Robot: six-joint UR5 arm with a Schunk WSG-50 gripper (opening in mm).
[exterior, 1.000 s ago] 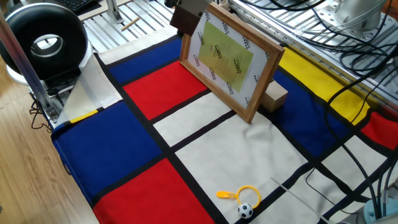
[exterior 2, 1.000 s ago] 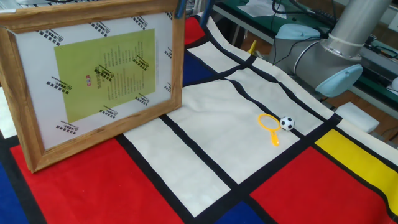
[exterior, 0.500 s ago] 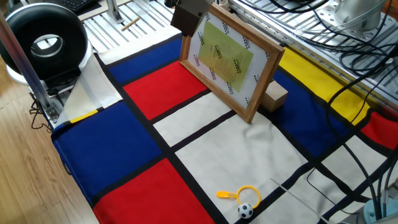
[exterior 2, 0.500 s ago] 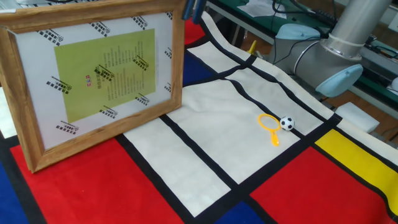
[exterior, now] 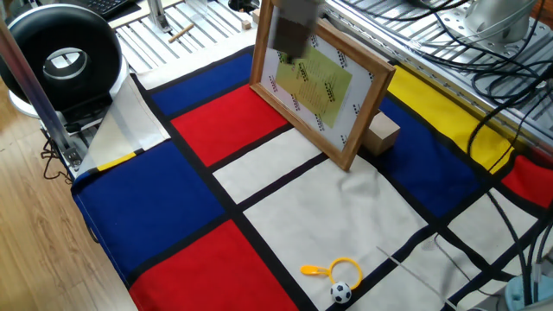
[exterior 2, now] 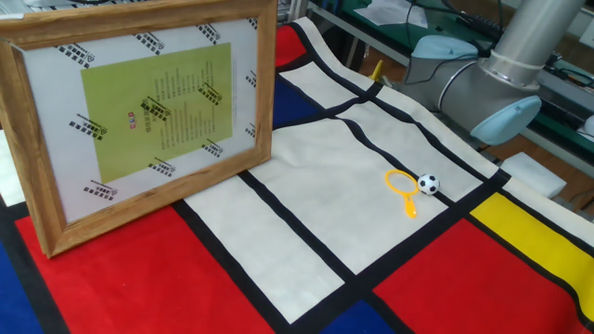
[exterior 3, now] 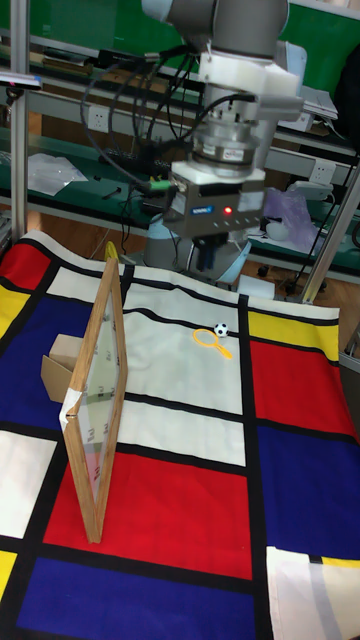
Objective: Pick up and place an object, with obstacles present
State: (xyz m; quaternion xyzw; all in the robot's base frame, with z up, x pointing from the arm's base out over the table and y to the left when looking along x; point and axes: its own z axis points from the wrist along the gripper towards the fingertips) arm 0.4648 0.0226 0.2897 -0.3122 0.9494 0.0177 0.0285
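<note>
The cube (exterior: 381, 135) sits on the blue part of the cloth (exterior: 285, 207), right behind the frame (exterior: 321, 82), touching or almost touching its back near the lower corner. In the tall fixed view the cube (exterior 3: 60, 368) lies on the far side of the frame (exterior 3: 100, 400), which is seen there edge-on, leaning slightly and standing across a white and a red panel. In the other fixed view the frame (exterior 2: 139, 111) fills the left half and hides the cube completely.

The gripper (exterior: 292, 30) appears in one fixed view as a blurred dark shape at the frame's top edge, overlapping its upper left corner. In the tall fixed view the gripper (exterior 3: 206, 255) hangs below the grey wrist with its red light, high above the cloth and well apart from the cube. The fingers are nearly closed, though they are blurred in one view and dark against the background in the other. Nothing is seen between them.

The ring (exterior: 344, 269) and the ball (exterior: 341, 293) lie together on a white panel near the cloth's edge, well away from the frame. In the other fixed view the ring (exterior 2: 401, 183) lies just beside the ball (exterior 2: 427, 184), and the arm (exterior 2: 492, 83) rises behind them. The cloth is a grid of red, blue, yellow and white panels parted by black bands.
</note>
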